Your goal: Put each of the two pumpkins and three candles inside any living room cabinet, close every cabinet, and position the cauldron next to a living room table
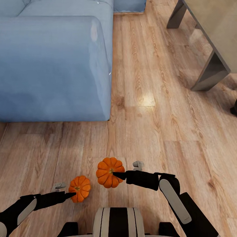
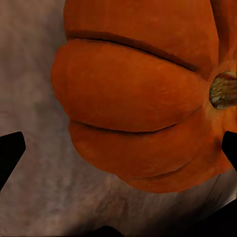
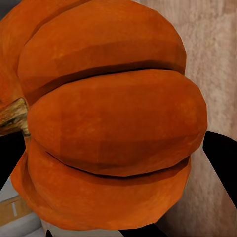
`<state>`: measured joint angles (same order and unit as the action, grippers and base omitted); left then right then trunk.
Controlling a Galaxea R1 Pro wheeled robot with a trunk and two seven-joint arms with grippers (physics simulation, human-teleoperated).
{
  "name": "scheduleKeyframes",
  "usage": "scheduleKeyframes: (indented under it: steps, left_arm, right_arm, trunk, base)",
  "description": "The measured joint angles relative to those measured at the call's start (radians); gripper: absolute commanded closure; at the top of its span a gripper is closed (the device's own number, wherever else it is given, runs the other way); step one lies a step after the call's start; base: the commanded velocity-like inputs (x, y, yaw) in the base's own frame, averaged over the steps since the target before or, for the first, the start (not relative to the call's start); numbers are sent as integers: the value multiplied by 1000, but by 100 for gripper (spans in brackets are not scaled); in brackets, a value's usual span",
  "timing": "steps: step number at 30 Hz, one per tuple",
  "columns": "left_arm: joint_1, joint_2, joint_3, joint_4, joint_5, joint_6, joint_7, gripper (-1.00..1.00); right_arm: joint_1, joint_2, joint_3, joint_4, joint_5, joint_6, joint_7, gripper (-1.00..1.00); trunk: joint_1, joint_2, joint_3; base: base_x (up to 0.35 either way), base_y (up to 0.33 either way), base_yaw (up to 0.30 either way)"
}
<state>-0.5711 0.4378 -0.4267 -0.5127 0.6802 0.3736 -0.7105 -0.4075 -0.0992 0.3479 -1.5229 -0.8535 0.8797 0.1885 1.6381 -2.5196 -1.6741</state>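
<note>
Two pumpkins are in view, only the right one held, in my right gripper, both low in the head view just ahead of the robot's trunk (image 1: 118, 221). Starting at the left, my left gripper (image 1: 73, 194) has its dark fingers open around the smaller-looking left pumpkin (image 1: 80, 188), not gripping it; the stem faces up toward the head camera. Past it, farther away, the blue sofa (image 1: 54, 65) takes up the upper left. Moving to the middle, the right pumpkin (image 1: 110, 171) sits a little higher in the picture and just beside the first, not touching it as far as I can tell. My right gripper (image 1: 119, 175) reaches in from the right and is clamped on it, one fingertip (image 1: 118, 174) lying across the top near the stem. At the upper right stands the table (image 1: 214, 36), glossy grey top and blocky legs, well apart from both pumpkins.

On the left wrist camera the pumpkin's (image 2: 143, 98) ribs and woody stem fill the space between the black finger edges, detail the head view lacks. The right wrist camera likewise shows its pumpkin (image 3: 108, 118) pressed close, stem to one side, floor grain behind.
</note>
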Motion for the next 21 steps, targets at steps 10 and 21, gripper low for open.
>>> scheduleKeyframes:
  steps: [10, 21]
  left_arm:
    - [-1, 0, 6, 1, -8, -8, 32, -100]
    - [0, -1, 3, 0, -5, -6, 31, -100]
  right_arm:
    - [0, 0, 0, 0, -1, 0, 1, 100]
    - [0, 0, 0, 0, -1, 0, 0, 100]
  trunk:
    - [0, 0, 0]
    - [0, 0, 0]
  base:
    - [45, 0, 0]
    - [0, -45, 0]
